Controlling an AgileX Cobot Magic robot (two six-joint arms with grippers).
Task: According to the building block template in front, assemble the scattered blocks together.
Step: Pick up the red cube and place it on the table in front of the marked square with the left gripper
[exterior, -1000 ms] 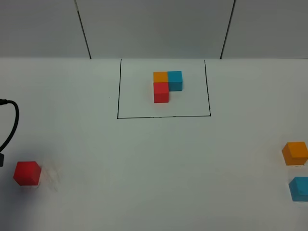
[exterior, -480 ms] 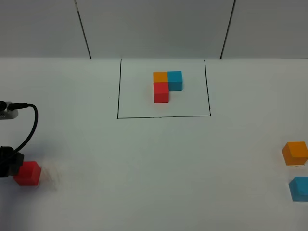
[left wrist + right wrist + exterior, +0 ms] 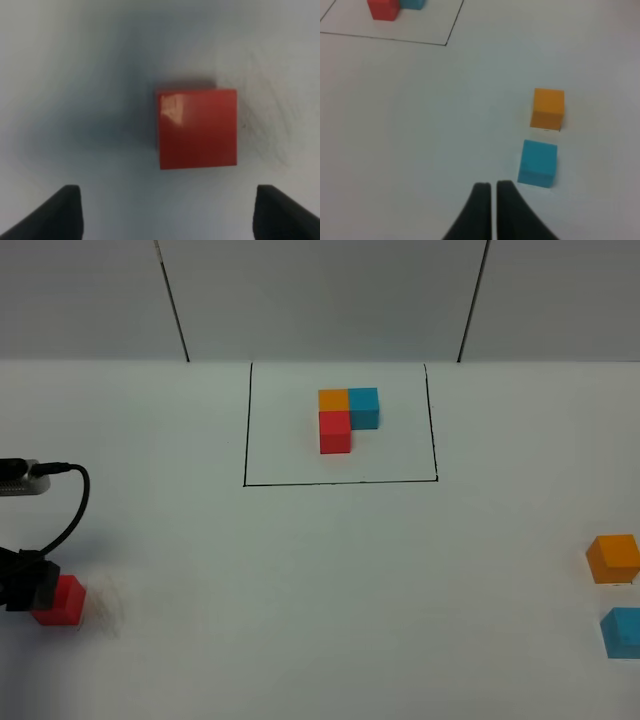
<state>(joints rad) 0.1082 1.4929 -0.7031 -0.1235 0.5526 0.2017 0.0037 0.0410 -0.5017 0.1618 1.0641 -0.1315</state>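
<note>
Presently: red cube, lower left of the high view, sits off-centre ahead of the spread-open left gripper. Risk: closing skewed could shove or twist it. Right gripper is clenched and empty.

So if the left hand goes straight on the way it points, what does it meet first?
Most likely the loose red cube: it lies ahead of the left hand, between its open fingers. Depth is unclear.

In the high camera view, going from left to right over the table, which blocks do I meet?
Red cube → framed template → orange cube. The blue cube overlaps the orange one sideways, so I leave it out.
</note>
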